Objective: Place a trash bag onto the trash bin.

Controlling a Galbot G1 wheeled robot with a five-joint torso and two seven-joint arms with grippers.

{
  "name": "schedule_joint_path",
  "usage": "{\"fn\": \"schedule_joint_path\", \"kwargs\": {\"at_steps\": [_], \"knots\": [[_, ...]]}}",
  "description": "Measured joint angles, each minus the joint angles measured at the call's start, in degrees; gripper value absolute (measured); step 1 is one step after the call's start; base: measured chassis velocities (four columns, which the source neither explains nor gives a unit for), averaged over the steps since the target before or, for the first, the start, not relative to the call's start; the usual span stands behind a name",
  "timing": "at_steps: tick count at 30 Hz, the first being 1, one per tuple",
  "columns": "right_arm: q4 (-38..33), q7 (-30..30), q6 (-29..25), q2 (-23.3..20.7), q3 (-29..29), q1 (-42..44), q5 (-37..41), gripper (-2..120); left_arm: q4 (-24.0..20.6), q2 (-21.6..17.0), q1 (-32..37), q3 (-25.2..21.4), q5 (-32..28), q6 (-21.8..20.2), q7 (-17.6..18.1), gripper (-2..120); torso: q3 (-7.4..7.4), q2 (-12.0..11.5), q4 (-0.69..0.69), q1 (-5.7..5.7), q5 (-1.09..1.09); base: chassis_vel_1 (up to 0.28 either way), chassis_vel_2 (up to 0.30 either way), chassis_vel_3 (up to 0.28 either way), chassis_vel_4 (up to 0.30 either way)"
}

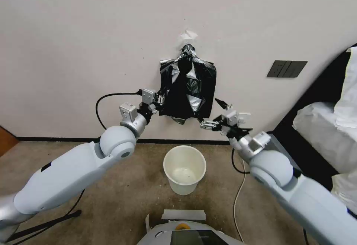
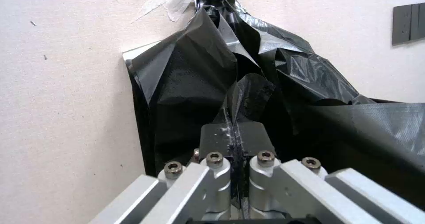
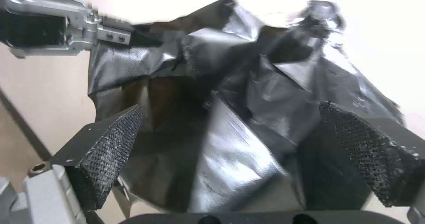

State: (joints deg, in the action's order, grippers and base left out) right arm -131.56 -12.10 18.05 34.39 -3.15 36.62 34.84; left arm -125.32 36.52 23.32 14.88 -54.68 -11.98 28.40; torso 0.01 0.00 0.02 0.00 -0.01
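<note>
Head view: trash bag (image 1: 187, 88) hangs on the wall at upper centre of frame, gathered at a knot at its top, with a scrap of white tape (image 1: 188, 34) just above. Left gripper (image 1: 160, 99) sits at the bag's left edge, mid-height, closed on the plastic. Right gripper (image 1: 217, 113) is at the bag's lower right corner, fingers spread, one tip beside the bag's right edge, the other under its bottom edge. Trash bin (image 1: 185, 169) stands upright on the brown floor at lower centre, directly below the bag, well apart from both grippers. Grey wall switch plate (image 1: 286, 69) at right, no readable marking.

Left wrist view: left gripper (image 2: 233, 141) pads pressed together at lower centre, a thin fold of the trash bag (image 2: 248, 81) pinched between them; bag rises to the top centre of frame. Switch plate (image 2: 408, 24) at upper right.

Right wrist view: right gripper (image 3: 230, 141) wide open, textured pads (image 3: 113, 144) at lower left and lower right, trash bag (image 3: 234, 94) between and beyond them, contact not discernible. Left gripper (image 3: 132, 36) at upper left, on the bag's edge.

No brands, labels or text legible anywhere.
</note>
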Motion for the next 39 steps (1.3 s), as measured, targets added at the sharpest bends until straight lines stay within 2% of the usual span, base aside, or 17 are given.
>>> {"fn": "schedule_joint_path", "kwargs": {"at_steps": [1, 3, 6, 10, 11, 13, 15, 18, 19, 22, 23, 25, 27, 30, 31, 34, 39], "knots": [[0.0, 0.0, 0.0, 0.0, 0.0, 0.0, 0.0, 100, 0.0, 0.0, 0.0, 0.0, 0.0, 0.0, 0.0, 0, 0.00, 0.0, 0.00, 0.00, 0.00, 0.000, 0.000, 0.000, 0.000], [1.3, -1.5, 2.1, -0.4, -5.2, -5.3, 0.1, 100, -0.1, 0.1, 0.0, 0.1, 0.0, 0.0, 0.0, 0, 0.00, 0.0, -0.02, 0.00, 0.01, 0.000, 0.000, 0.000, 0.000], [2.5, -2.7, 4.3, -0.4, -8.7, -8.9, -0.4, 100, -0.3, 0.1, 0.0, 0.1, 0.1, -0.1, 0.0, 0, 0.00, 0.0, -0.02, 0.00, 0.02, 0.000, 0.000, 0.000, 0.000], [3.7, -4.5, 7.5, -0.6, -11.2, -11.8, -1.8, 87, -0.7, 0.0, 0.0, 0.1, 0.1, -0.1, 0.0, 0, 0.00, 0.0, -0.02, 0.00, 0.02, 0.000, 0.000, 0.000, 0.000], [3.7, -4.5, 7.5, -0.6, -11.2, -11.8, -1.8, 87, -0.7, 0.0, 0.0, 0.1, 0.1, -0.1, 0.0, 0, 0.00, 0.0, -0.02, 0.00, 0.02, 0.000, 0.000, 0.000, 0.000], [3.8, -4.8, 8.7, -1.1, -11.8, -12.7, -2.2, 76, -0.9, 0.0, 0.1, -0.1, 0.1, -0.1, 0.0, 0, 0.00, 0.0, -0.02, 0.00, 0.02, 0.000, 0.000, 0.000, 0.000], [3.8, -4.9, 9.2, -1.3, -12.1, -13.0, -2.3, 72, -0.9, 0.0, 0.2, -0.1, 0.1, -0.1, 0.0, 0, 0.00, 0.0, -0.02, 0.00, 0.02, 0.000, 0.000, 0.000, 0.000], [3.6, -4.9, 10.5, -2.0, -12.8, -13.9, -2.8, 57, -1.2, 0.2, 0.4, -0.1, 0.1, -0.1, 0.0, 0, 0.00, 0.0, -0.03, 0.00, 0.02, 0.000, 0.000, 0.000, 0.000], [3.6, -4.9, 10.5, -2.0, -12.8, -13.9, -2.8, 57, -1.2, 0.2, 0.4, -0.1, 0.1, -0.1, 0.0, 0, 0.00, 0.0, -0.03, 0.00, 0.02, 0.000, 0.000, 0.000, 0.000], [3.5, -5.0, 11.5, -2.6, -13.0, -14.2, -2.9, 43, -1.3, 0.2, 0.5, -0.1, 0.1, -0.1, -0.1, 0, 0.00, 0.0, -0.02, 0.00, 0.02, 0.000, 0.000, 0.000, 0.000], [3.5, -5.0, 11.5, -2.6, -13.0, -14.2, -2.9, 43, -1.3, 0.2, 0.5, -0.1, 0.1, -0.1, -0.1, 0, 0.00, 0.0, -0.02, 0.00, 0.02, 0.000, 0.000, 0.000, 0.000], [3.3, -5.0, 11.8, -2.9, -13.1, -14.2, -3.1, 32, -1.4, 0.2, 0.5, -0.1, 0.1, -0.1, -0.1, 0, 0.00, 0.0, -0.03, 0.00, 0.02, 0.000, 0.000, 0.000, 0.000], [3.3, -5.0, 11.9, -3.0, -13.1, -14.2, -3.1, 29, -1.4, 0.2, 0.5, -0.2, 0.1, -0.1, -0.1, 0, 0.00, 0.0, -0.03, 0.00, 0.02, 0.000, 0.000, 0.000, 0.000], [3.2, -5.2, 12.7, -3.3, -13.1, -14.2, -3.0, 16, -1.6, 0.0, 0.5, -0.2, 0.1, -0.1, -0.1, 0, 0.00, 0.0, -0.02, 0.01, 0.02, 0.000, 0.000, 0.000, 0.000], [3.2, -5.2, 12.7, -3.3, -13.1, -14.2, -3.0, 16, -1.6, 0.0, 0.5, -0.2, 0.1, -0.1, -0.1, 0, 0.00, 0.0, -0.02, 0.01, 0.02, 0.000, 0.000, 0.000, 0.000], [2.5, -6.1, 13.0, -3.5, -12.8, -14.0, -2.0, 0, -1.9, -0.2, 1.2, -1.0, 0.1, -0.1, -0.1, 0, 0.00, 0.0, -0.03, 0.01, 0.02, 0.000, 0.000, 0.000, 0.000], [1.0, -7.1, 10.6, -3.0, -9.5, -11.0, 3.3, 0, -2.6, -0.5, 3.9, -3.1, 0.2, -0.1, -0.2, 0, -0.01, 0.0, -0.02, 0.01, 0.01, 0.000, 0.000, 0.000, 0.000]]}}
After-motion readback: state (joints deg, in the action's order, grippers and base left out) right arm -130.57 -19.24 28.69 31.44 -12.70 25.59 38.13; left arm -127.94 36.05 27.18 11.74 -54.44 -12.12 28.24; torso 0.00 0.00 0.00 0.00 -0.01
